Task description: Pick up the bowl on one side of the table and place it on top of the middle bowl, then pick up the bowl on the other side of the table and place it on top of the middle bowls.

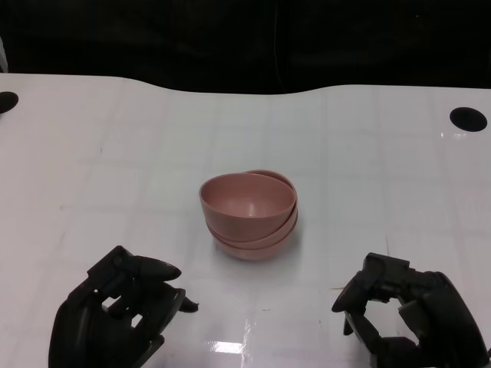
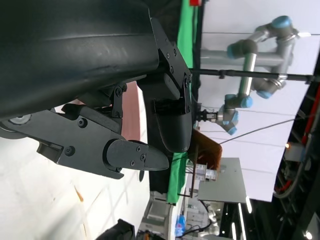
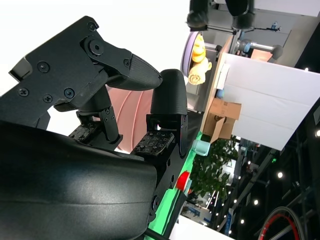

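Note:
Pink bowls stand stacked in the middle of the white table; the top bowl sits tilted in the stack. My left hand hangs low at the near left, fingers apart, holding nothing. My right hand is at the near right, also empty with fingers closed. Both hands are well clear of the stack. Part of a pink bowl shows past the fingers in the left wrist view. A pink bowl also shows behind the fingers in the right wrist view.
Two black round holes sit near the table's far corners. The table's far edge curves against a dark background. Beyond the table, the wrist views show a room with a grey-blue robot arm and cardboard boxes.

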